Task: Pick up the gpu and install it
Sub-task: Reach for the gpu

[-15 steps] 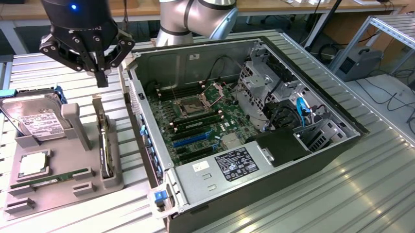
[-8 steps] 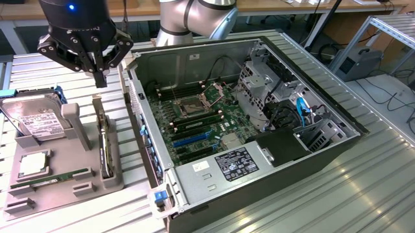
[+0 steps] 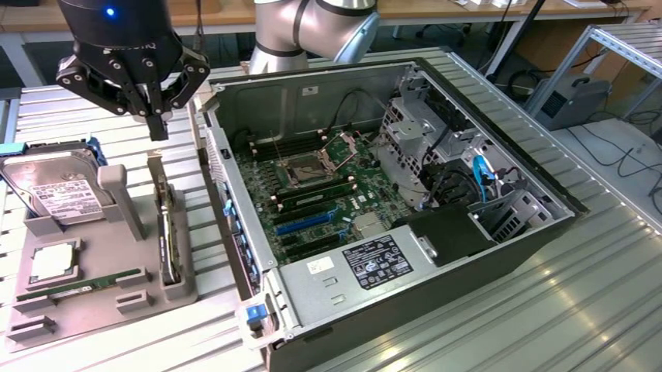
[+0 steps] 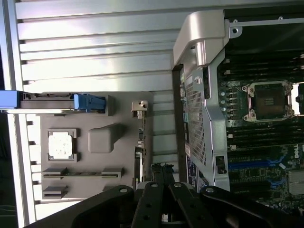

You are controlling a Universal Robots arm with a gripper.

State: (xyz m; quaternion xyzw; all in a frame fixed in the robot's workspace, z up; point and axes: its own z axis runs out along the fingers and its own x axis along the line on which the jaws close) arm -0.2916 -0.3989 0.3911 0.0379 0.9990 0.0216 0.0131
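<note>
The gpu (image 3: 163,225) stands on its edge in a slot of the grey parts holder (image 3: 104,302), at the exterior view's left of the open computer case (image 3: 414,194). It is a thin dark card with a silvery bracket end. My gripper (image 3: 157,130) hangs shut and empty just above the card's far end, not touching it. In the wrist view the gpu (image 4: 138,147) shows edge-on in the holder (image 4: 99,142), with my gripper (image 4: 161,167) close over it and the case's motherboard (image 4: 256,142) beside it.
On the holder sit a hard drive (image 3: 57,194) with a white label, a square processor chip (image 3: 52,263) and a green memory stick (image 3: 88,283). Inside the case the motherboard (image 3: 310,194) has blue card slots (image 3: 305,225). Cables and drive cages (image 3: 455,163) crowd the case's right side.
</note>
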